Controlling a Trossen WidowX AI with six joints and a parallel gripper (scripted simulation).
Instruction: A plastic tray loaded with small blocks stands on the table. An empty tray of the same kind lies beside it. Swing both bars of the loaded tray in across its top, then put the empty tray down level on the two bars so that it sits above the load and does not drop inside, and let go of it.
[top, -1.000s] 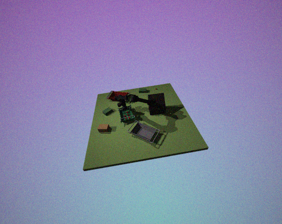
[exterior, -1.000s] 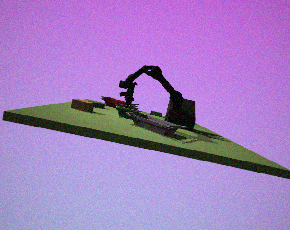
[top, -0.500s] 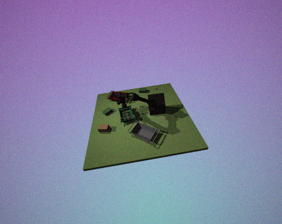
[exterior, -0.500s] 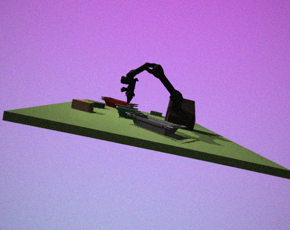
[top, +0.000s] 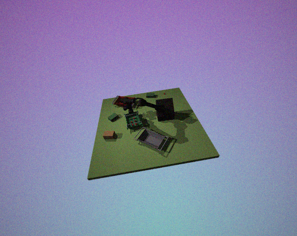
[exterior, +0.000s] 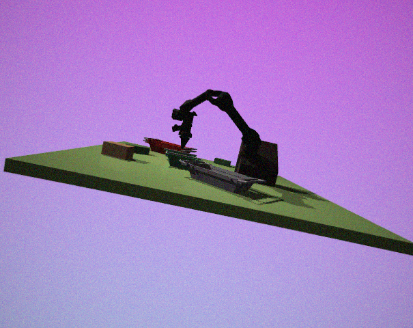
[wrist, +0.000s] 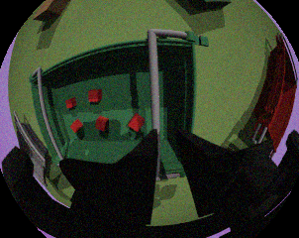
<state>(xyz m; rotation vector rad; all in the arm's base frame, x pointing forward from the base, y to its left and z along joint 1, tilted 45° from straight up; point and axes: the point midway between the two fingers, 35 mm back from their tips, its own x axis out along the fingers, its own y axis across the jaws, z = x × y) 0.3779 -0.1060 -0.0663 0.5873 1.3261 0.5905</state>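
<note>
Green loaded tray (top: 136, 119) (exterior: 176, 161) (wrist: 110, 131) is on the table between the red tray (exterior: 160, 145) (wrist: 283, 106) and grey tray (top: 153, 138) (exterior: 220, 178) (wrist: 37, 161); both bars look in over its red blocks, the one by the gripper (top: 131, 111) (exterior: 183, 146) (wrist: 168, 132) maybe not fully down. Fingers nearly together, nothing clamped; the empty tray's lift, level placement and release remain. Green's long axis runs roughly top-to-bottom in the top view, bars crosswise; grey's slants down-right.
</note>
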